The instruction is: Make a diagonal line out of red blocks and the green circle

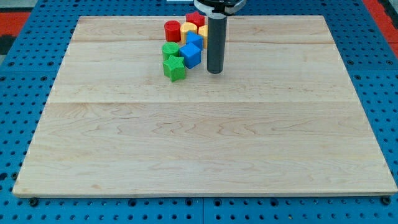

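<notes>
1. The blocks sit in one tight cluster near the view's top of the tabletop [199, 143]. On its left are the red cylinder [172, 30], the green circle [170, 50] and, below it, the green star [175, 68].
2. Further right are a yellow block [189, 30], the blue blocks [193, 50] and a red block [195, 18] at the top, with another yellow block [203, 32] partly hidden.
3. My tip [214, 71] stands just right of the lower blue block.
4. Risk, I judge: the pieces touch, so pushing one red block can drag its blue or yellow neighbours along.
5. There is no hand on this rig but my tip, and I see no containers.
</notes>
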Controlling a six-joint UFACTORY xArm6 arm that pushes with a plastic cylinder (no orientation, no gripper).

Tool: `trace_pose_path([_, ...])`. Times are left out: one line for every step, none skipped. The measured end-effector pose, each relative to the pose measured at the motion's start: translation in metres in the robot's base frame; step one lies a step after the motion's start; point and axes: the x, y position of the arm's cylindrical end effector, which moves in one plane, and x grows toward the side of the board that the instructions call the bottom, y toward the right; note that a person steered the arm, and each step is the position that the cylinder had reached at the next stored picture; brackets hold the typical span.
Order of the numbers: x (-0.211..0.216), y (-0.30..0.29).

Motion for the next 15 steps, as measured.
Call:
trace_pose_path([0.000, 0.000])
trace_pose_path([0.005, 0.005])
trace_pose_path([-0.021, 0.044])
trace_pose_path([-0.097, 0.078])
trace_pose_path([-0.152, 0.039])
trace_pose_path([-0.160, -0.025])
trace_pose_path([-0.138, -0.065])
trace_pose_path([-0.117, -0.048])
trace_pose_path([-0.168, -0.037])
trace_pose_path([-0.170, -0.059])
trace_pose_path([-0.170, -0.153])
trace_pose_path([-0.156, -0.188])
trace_pose_path([-0.125, -0.135])
trace_pose_path([-0.169, -0.157])
trace_pose_path([-0.160, -0.109])
